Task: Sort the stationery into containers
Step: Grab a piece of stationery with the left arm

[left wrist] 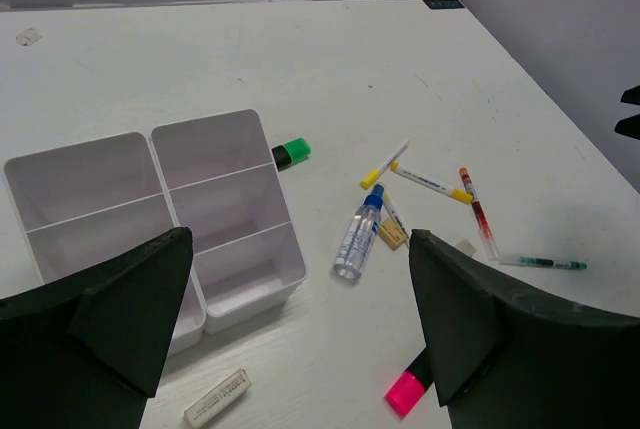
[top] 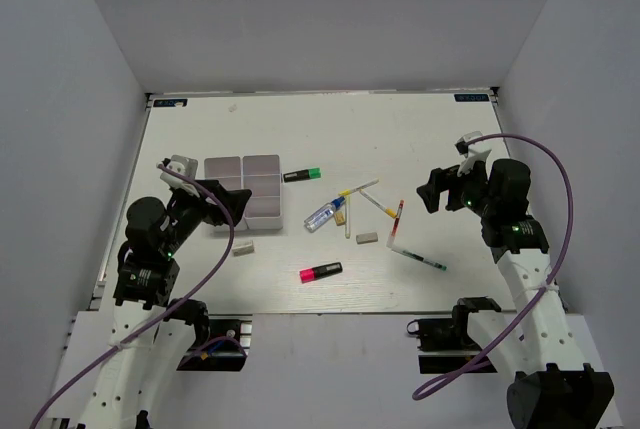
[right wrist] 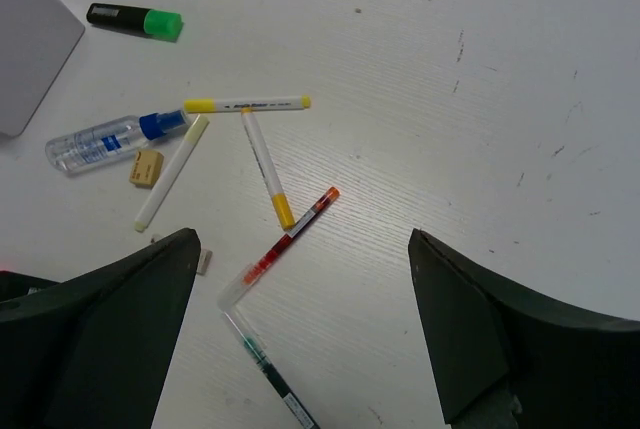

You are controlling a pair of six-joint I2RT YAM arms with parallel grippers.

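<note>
The white divided tray (top: 262, 162) sits at the left and looks empty in the left wrist view (left wrist: 165, 194). A green-capped highlighter (top: 302, 175) lies by its right side. A clear blue-capped tube (top: 325, 214), a tan eraser (top: 341, 215), white pens (top: 358, 189), a red pen (top: 398, 219) and a green pen (top: 418, 259) lie mid-table. A pink-capped highlighter (top: 320, 272) and a pale eraser (top: 243, 248) lie nearer. My left gripper (top: 218, 199) is open and empty above the tray's near corner (left wrist: 300, 244). My right gripper (top: 432, 194) is open and empty above the red pen (right wrist: 290, 234).
Grey walls close in the table on the left, back and right. A second small eraser (top: 366, 237) lies between the tube and the green pen. The tray's corner shows at the upper left of the right wrist view (right wrist: 30, 39).
</note>
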